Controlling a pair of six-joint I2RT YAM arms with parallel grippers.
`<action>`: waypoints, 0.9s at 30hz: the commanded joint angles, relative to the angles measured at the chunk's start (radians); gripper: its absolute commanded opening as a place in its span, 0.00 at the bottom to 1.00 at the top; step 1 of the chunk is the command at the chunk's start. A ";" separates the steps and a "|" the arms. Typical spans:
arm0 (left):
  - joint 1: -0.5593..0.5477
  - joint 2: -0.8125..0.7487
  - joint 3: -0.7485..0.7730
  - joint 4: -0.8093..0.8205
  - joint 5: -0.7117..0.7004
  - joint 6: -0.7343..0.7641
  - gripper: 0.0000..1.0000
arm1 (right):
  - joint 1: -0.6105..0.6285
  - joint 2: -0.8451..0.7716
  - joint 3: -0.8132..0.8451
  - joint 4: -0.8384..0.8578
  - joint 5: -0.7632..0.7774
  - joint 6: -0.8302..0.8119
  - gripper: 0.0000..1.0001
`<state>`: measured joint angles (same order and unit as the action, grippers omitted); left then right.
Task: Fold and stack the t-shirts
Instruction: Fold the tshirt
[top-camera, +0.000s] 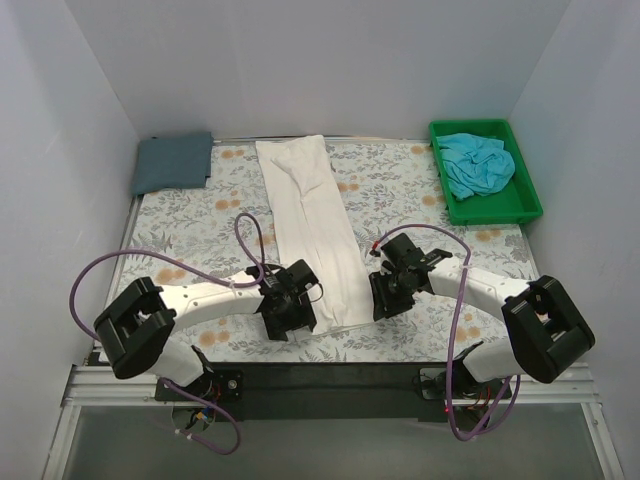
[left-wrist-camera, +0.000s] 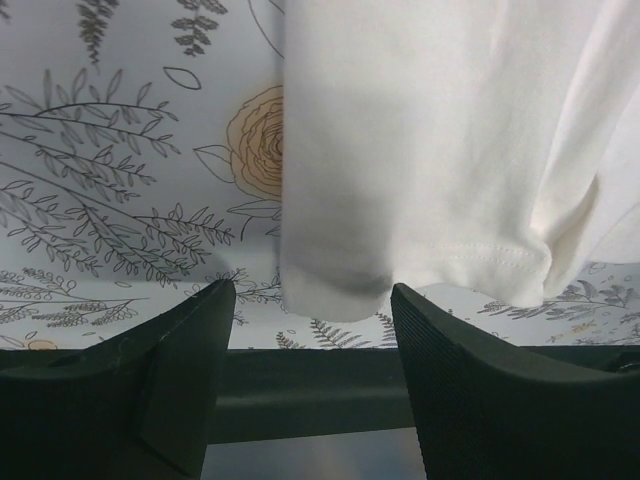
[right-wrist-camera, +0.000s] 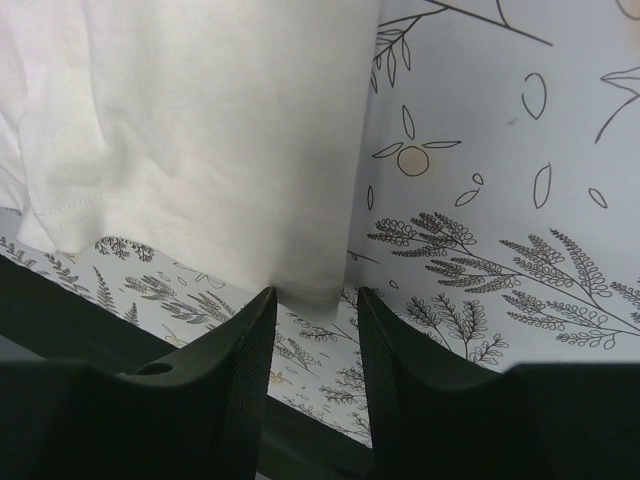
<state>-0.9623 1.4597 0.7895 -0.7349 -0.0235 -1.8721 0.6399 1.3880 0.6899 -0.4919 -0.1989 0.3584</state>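
Lying lengthwise down the middle of the counter (top-camera: 200, 230), the cream-white t-shirt (top-camera: 310, 230) is folded into a long narrow strip that runs from the far edge to just short of the near edge. No black print shows on the side that faces up.

The left claw (top-camera: 290, 310) sits low at the strip's near left corner. In the left wrist view its two dark fingers (left-wrist-camera: 180, 370) stand well apart, released, with the stitched hem and the rounded corner of the cloth lying just beyond the gap between their tips. Nothing is held between them.

The right claw (top-camera: 390, 290) sits at the strip's near right corner, across the cloth from the left one. In the right wrist view its ribbed fingers (right-wrist-camera: 240, 380) are also parted, though by a narrower gap, and the folded edge of the shirt ends just ahead of that gap. Whether the fingertips touch the cloth cannot be told.

The slate blue-grey t-shirt (top-camera: 172, 162) lies folded flat at the far left corner of the counter, well apart from the strip. The turquoise t-shirt (top-camera: 478, 165) is crumpled in a heap inside a green bin (top-camera: 500, 212) at the far right corner.

The counter's cover is pale with a printed pattern of leaves and orange flowers.
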 joint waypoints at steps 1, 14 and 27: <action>-0.004 -0.090 0.014 -0.058 -0.078 -0.087 0.60 | 0.006 0.032 -0.023 0.021 0.016 -0.029 0.39; -0.007 0.017 0.056 -0.089 -0.145 -0.139 0.56 | 0.006 0.079 -0.032 0.018 0.029 -0.065 0.33; -0.064 0.189 0.071 -0.087 -0.064 -0.102 0.38 | 0.007 0.115 -0.049 0.007 0.050 -0.093 0.23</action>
<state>-1.0054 1.5963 0.9020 -0.8356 -0.1154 -1.9617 0.6392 1.4284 0.6998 -0.4816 -0.2230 0.3096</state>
